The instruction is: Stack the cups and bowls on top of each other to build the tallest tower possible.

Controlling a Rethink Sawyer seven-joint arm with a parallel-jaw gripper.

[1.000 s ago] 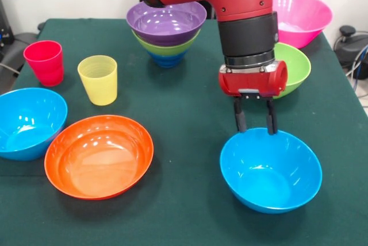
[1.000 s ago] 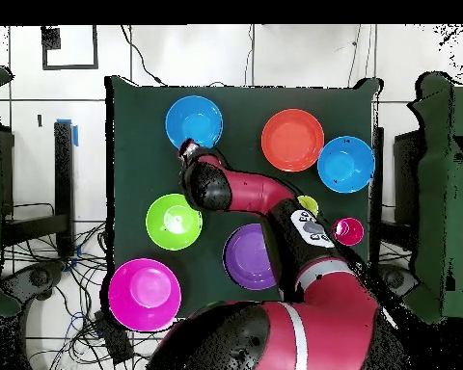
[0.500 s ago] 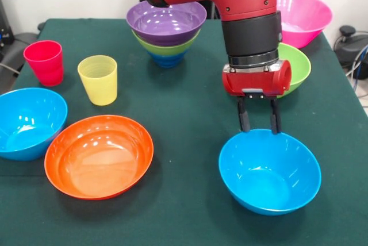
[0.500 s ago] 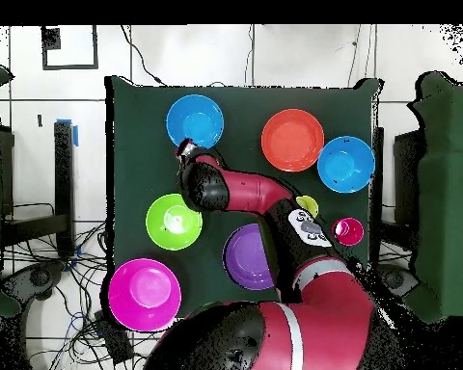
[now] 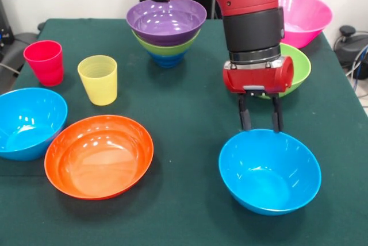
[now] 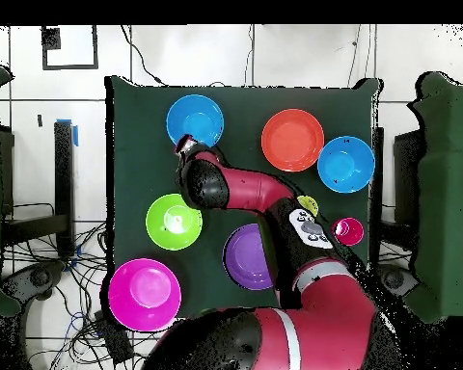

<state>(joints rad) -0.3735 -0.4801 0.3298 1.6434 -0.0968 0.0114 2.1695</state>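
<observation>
Claw (image 5: pixel 261 120) hangs right over the far rim of the light blue bowl (image 5: pixel 269 171), fingers spread apart, gripping nothing. Beyond that bowl on the green table (image 5: pixel 184 102) sits the tower (image 5: pixel 167 30), purple on top. The yellow cup (image 5: pixel 98 79) and red cup (image 5: pixel 45 62) stand off to the tower's left.

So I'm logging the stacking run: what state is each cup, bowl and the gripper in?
gripper: open, fingers just above the near light blue bowl rim
other light blue bowl: loose
orange bowl: loose
tower: three nested, purple on top
red cup, yellow cup: upright, unstacked
</observation>
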